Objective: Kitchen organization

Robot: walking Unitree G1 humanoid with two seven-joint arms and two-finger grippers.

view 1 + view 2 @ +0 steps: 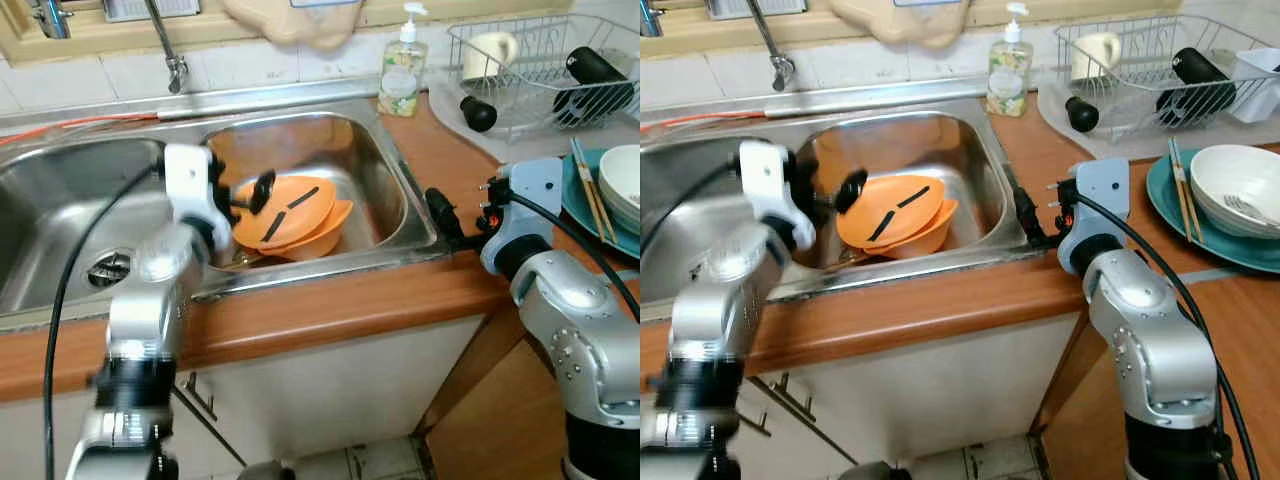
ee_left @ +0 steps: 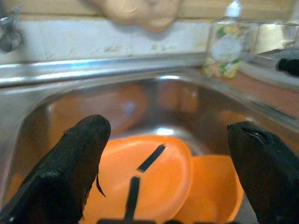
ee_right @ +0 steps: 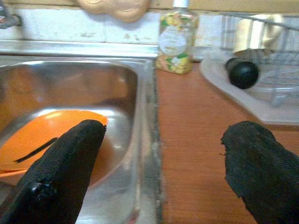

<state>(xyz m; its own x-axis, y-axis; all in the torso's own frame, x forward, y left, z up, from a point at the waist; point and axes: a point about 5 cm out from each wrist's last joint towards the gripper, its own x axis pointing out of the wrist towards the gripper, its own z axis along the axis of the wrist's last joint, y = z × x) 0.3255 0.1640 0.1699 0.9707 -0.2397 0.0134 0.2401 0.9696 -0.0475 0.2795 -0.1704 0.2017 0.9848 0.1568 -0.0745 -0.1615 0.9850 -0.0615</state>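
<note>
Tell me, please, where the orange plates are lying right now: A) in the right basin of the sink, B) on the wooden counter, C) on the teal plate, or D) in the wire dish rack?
A: the orange plates lie stacked in the right basin of the sink, with the open left gripper just above them.

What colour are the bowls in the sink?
Orange; the bowls show best in the left eye view.

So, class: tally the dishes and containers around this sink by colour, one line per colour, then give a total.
Orange: 2, the orange plate and orange bowl in the sink.
White: at least 4, the white bowls, white mug and white tub.
Teal: 1, the teal plate.
Black: 1, the black bottle.
Total: at least 8
</note>
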